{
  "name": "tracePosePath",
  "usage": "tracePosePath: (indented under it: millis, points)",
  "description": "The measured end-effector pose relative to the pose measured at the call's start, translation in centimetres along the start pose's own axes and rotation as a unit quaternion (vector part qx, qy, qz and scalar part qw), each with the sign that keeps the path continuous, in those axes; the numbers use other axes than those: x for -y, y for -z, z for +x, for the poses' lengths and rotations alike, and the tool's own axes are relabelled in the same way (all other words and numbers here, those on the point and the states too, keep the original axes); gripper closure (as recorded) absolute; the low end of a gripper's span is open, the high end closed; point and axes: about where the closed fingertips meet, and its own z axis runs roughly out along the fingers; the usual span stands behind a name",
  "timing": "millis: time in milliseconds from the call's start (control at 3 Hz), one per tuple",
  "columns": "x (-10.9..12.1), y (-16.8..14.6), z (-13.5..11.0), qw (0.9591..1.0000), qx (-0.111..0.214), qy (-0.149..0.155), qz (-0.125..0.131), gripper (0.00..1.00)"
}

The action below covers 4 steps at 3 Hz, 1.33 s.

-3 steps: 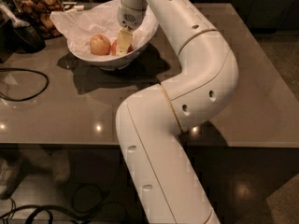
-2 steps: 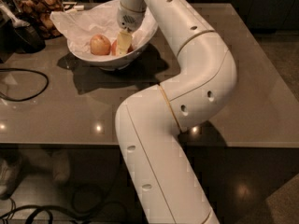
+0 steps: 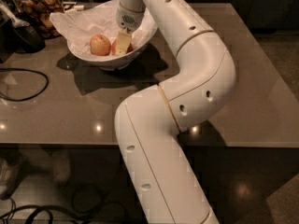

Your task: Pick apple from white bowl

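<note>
Still lowered inside the white bowl point(image 3: 89, 59), the end effector point(image 3: 122, 46) has barely moved, over the apple point(image 3: 113, 48) at the bowl's centre; its grip state cannot be told, lift apparently pending

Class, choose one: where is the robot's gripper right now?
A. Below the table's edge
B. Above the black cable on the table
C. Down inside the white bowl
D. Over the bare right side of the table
C: the gripper reaches down inside the white bowl, over its crumpled paper lining.
</note>
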Motion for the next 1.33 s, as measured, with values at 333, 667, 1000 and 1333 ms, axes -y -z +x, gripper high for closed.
tracePosePath:
  millis: [333,667,1000,1333]
  points:
    - [0.0,0.0,0.0,1.0,0.0,0.0,0.0,0.97]
    - [0.0,0.0,0.0,1.0,0.0,0.0,0.0,1.0]
    - [0.3,1.3,-0.8,0.9983,-0.039,-0.032,0.029,1.0]
    - [0.2,2.9,-1.2,0.9951,-0.055,-0.066,0.049,1.0]
